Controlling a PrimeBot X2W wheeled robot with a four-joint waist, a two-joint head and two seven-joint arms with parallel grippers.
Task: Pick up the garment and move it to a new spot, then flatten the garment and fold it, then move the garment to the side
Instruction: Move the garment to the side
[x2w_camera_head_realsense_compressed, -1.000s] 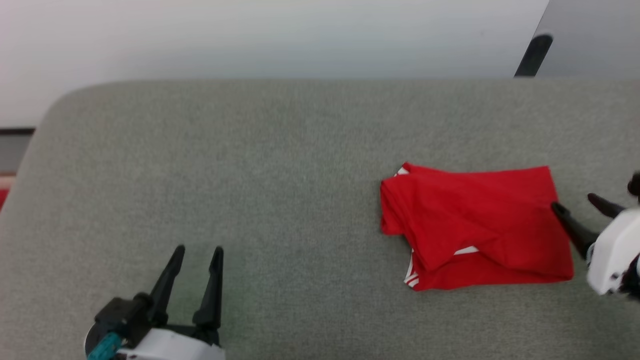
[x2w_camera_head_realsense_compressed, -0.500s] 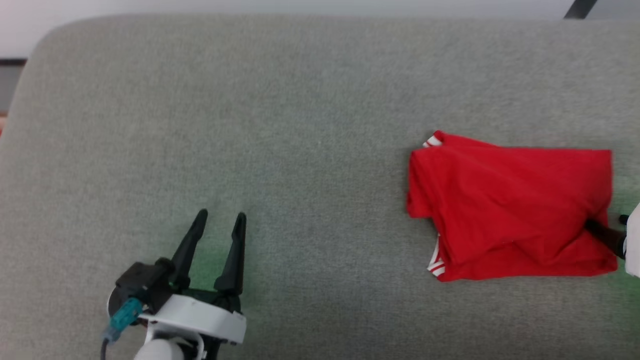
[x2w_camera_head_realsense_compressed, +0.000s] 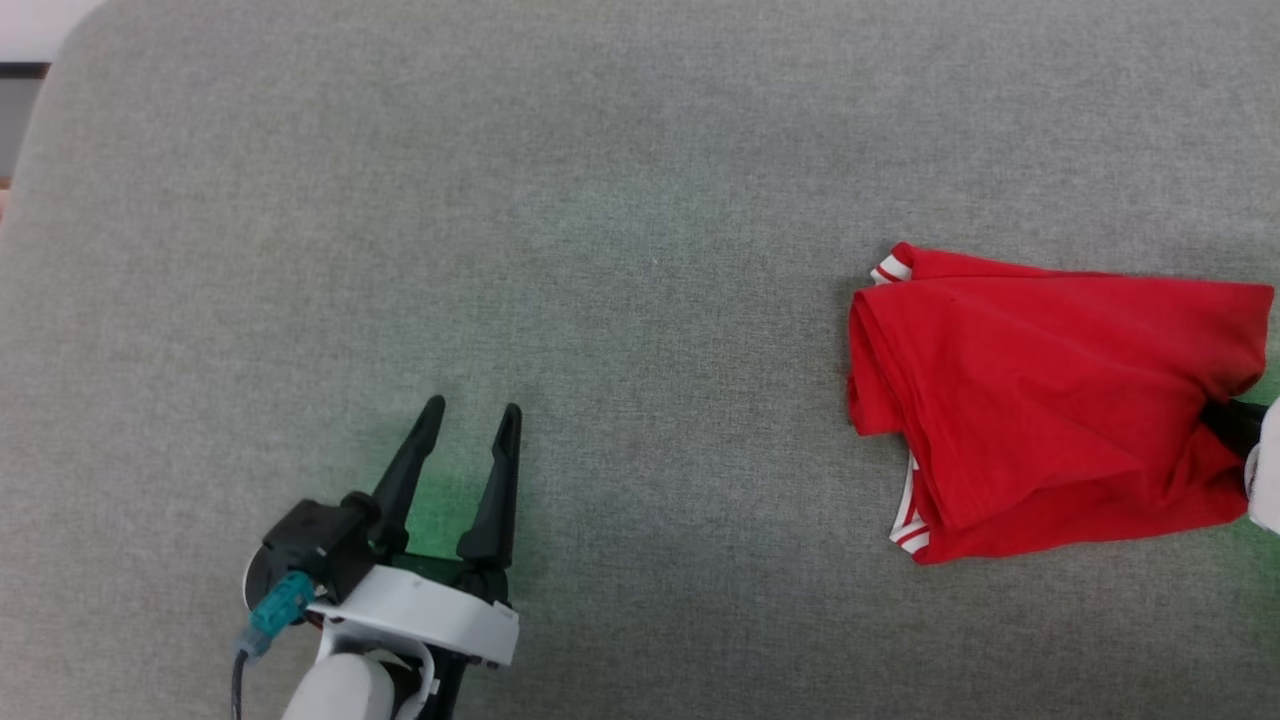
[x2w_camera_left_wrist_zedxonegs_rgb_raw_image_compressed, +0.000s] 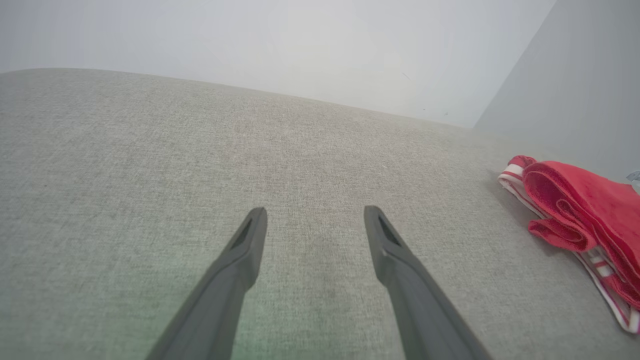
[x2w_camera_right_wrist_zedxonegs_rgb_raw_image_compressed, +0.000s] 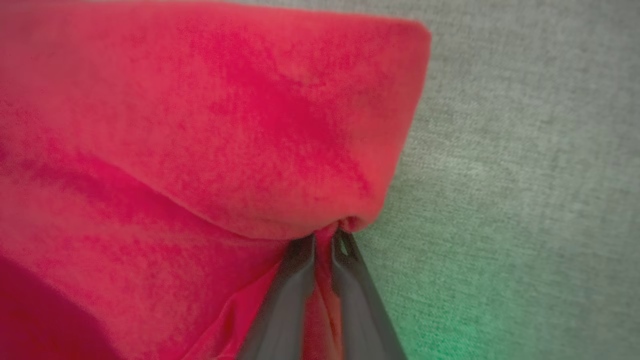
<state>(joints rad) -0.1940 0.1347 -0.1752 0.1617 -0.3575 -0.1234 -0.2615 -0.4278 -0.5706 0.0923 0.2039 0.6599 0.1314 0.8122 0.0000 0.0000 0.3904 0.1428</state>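
Soft, even light leaves only faint shadows on the grey surface (x2w_camera_head_realsense_compressed: 640, 200), the darkest along the left edge of the garment (x2w_camera_head_realsense_compressed: 1040, 400). A green glow tints that surface beside the left gripper (x2w_camera_head_realsense_compressed: 473, 406) and the right gripper (x2w_camera_right_wrist_zedxonegs_rgb_raw_image_compressed: 324, 239), whose wrist view is blurred close up.

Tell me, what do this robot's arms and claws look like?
The left gripper has two long, tapering black fingers on a black base, with a white wrist shell, a teal plug and a dark cable. The right gripper has similar dark fingers and a white casing.
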